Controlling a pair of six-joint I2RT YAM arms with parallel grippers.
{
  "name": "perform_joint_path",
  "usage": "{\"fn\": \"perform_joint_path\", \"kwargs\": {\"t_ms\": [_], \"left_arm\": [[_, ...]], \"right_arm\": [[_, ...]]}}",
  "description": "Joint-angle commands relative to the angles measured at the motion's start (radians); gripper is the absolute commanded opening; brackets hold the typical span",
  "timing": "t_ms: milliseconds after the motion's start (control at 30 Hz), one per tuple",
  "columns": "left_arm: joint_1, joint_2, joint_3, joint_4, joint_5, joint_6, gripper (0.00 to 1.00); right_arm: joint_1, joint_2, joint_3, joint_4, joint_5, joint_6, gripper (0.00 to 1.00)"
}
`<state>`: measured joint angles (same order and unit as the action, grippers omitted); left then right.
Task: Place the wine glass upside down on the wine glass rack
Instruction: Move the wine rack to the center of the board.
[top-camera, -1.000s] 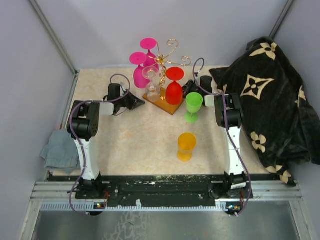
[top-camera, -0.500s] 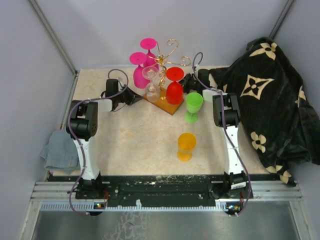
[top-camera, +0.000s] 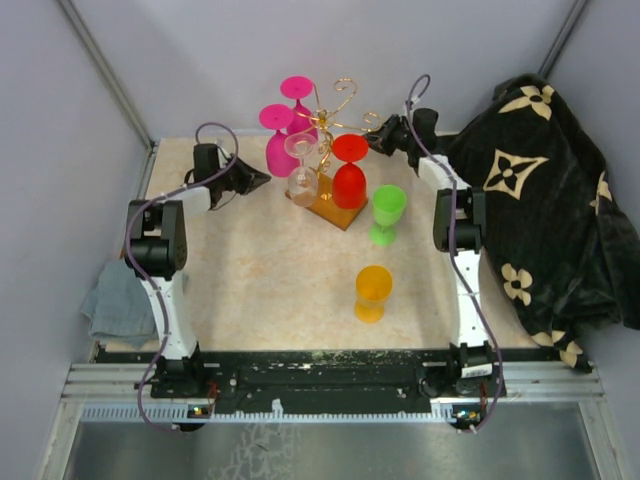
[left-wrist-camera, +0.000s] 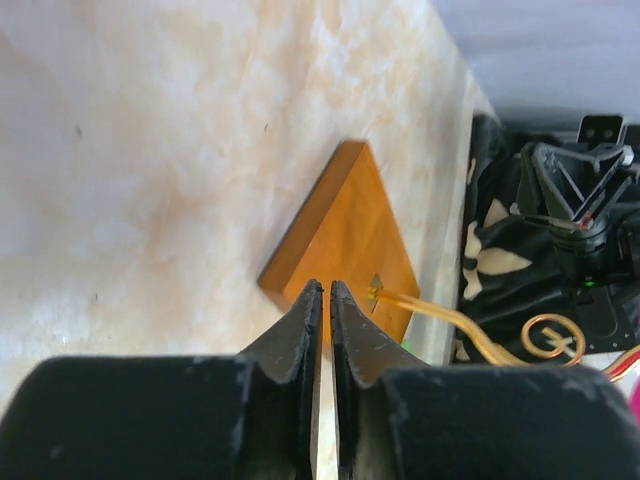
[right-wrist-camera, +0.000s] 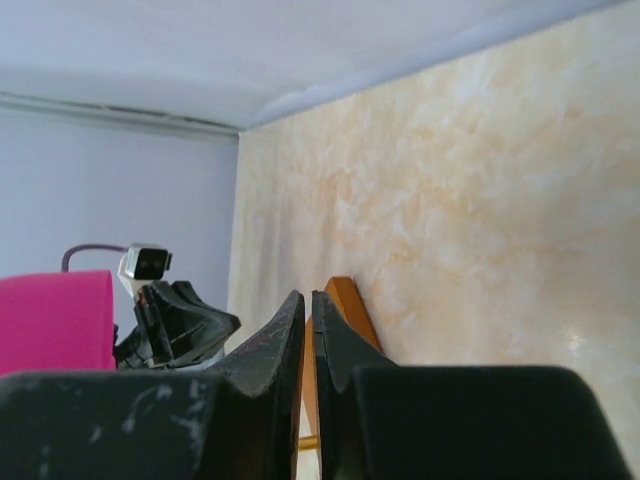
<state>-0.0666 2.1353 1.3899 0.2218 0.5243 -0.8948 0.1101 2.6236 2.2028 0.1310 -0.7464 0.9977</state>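
Left gripper (top-camera: 262, 179) and right gripper (top-camera: 373, 140), both pinched together, have moved farther back; wine glass rack (top-camera: 343, 101) carries four inverted glasses (top-camera: 349, 176).

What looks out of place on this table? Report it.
A black patterned blanket lies heaped over the right edge of the table, and a grey cloth sits off the left. Nothing looks spilled or broken.
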Motion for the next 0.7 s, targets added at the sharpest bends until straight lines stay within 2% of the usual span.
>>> {"fn": "perform_joint_path", "kwargs": {"t_ms": [0, 267, 400, 667], "left_arm": [[0.031, -0.038, 0.104, -0.054, -0.014, 0.054, 0.13], [0.075, -0.091, 0.248, -0.166, -0.055, 0.124, 0.25], [0.085, -0.145, 0.259, -0.177, -0.071, 0.156, 0.28], [0.086, -0.229, 0.275, -0.208, -0.051, 0.195, 0.31]], "right_arm": [[-0.038, -0.028, 0.104, -0.035, 0.048, -0.019, 0.08], [-0.093, -0.163, 0.126, -0.119, 0.092, -0.059, 0.18], [-0.110, -0.261, 0.136, -0.262, 0.160, -0.153, 0.23], [-0.113, -0.447, 0.171, -0.610, 0.311, -0.353, 0.27]]}}
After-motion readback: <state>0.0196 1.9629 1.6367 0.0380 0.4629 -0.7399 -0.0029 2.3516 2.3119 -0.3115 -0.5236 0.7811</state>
